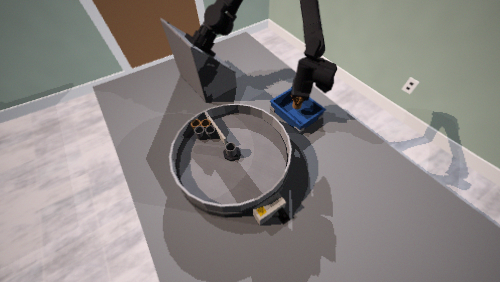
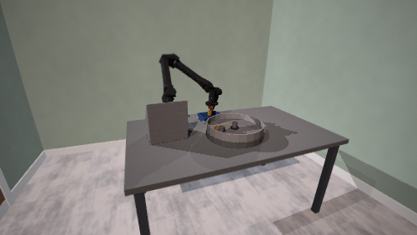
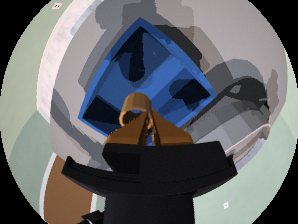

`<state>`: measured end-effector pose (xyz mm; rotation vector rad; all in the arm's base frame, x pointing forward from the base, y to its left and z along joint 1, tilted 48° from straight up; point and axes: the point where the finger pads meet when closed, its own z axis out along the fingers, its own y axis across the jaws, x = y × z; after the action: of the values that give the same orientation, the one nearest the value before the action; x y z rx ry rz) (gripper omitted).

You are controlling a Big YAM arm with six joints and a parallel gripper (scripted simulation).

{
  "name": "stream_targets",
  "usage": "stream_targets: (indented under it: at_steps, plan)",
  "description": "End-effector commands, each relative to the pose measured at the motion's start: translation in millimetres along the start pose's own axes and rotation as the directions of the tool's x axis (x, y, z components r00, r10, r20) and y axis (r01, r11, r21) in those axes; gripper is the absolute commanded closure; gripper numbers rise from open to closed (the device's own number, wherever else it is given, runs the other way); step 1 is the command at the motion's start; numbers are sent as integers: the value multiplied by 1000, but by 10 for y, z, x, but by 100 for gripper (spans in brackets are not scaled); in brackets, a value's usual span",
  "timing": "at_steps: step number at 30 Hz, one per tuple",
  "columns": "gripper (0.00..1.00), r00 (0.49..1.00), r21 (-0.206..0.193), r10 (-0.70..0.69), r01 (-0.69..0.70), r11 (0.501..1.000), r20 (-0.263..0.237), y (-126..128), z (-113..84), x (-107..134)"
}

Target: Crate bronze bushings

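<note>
Hanging over the open blue rectangular crate (image 1: 289,118) (image 2: 203,118) (image 3: 162,80), the gripper (image 1: 297,101) (image 2: 210,111) (image 3: 149,118) has its orange-brown fingers closed on one bronze tubular bushing (image 1: 297,107) (image 2: 209,112) (image 3: 136,102), apparently pinched by its wall; the bushing is upright or slightly tilted, its open end showing in the wrist view, and whether it touches the crate floor I cannot tell. The crate's visible interior shows blue floor and dark shadows.

In the top view, the crate stands at the far right of the round grey turning table (image 1: 230,207) (image 2: 235,139) (image 3: 220,129), apart from it; within the raised rim, four bushings stand grouped at the far left, two bronze bushings (image 1: 192,124) (image 2: 217,128) on the far side and two dark steel bushings (image 1: 199,135) (image 2: 222,129) on the near side; that makes five bushings in sight, three bronze and two steel. One pale, narrow bar (image 1: 216,126) runs beside the group towards the single dark central hub (image 1: 230,151) (image 2: 234,125); one pale block with a yellow mark (image 1: 270,212) sits just beside the rim at the near right; one upright grey panel (image 1: 185,60) (image 2: 168,122) stands beyond the turning table at the far left.
</note>
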<state>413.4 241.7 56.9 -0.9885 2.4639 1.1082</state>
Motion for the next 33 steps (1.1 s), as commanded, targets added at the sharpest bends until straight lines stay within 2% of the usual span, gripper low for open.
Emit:
stream_targets:
  at_steps: [1, 4, 7, 9, 10, 13, 15, 19, 23, 33]
  plan:
    - [100, 1000, 5, 6, -7, 1000, 6, -8, 55, -24]
    - [100, 1000, 18, -7, 6, 1000, 30, -22, 10, -135]
    - [100, 1000, 5, 5, -5, 1000, 5, -9, 171, -33]
    - [100, 1000, 5, 5, -5, 1000, 5, -9, 171, -33]
    - [100, 999, 22, 11, -12, 1000, 32, -66, 47, -68]
    - [100, 1000, 7, -5, 4, 1000, 15, -13, 217, -107]
    - [100, 1000, 7, -4, 4, 1000, 14, -4, 240, -92]
    - [100, 999, 25, 7, -8, 1000, 40, -79, 137, -117]
    - [100, 1000, 13, 7, -7, 1000, 22, -47, 242, -74]
    - [100, 1000, 14, -5, 5, 1000, 27, 0, 207, -108]
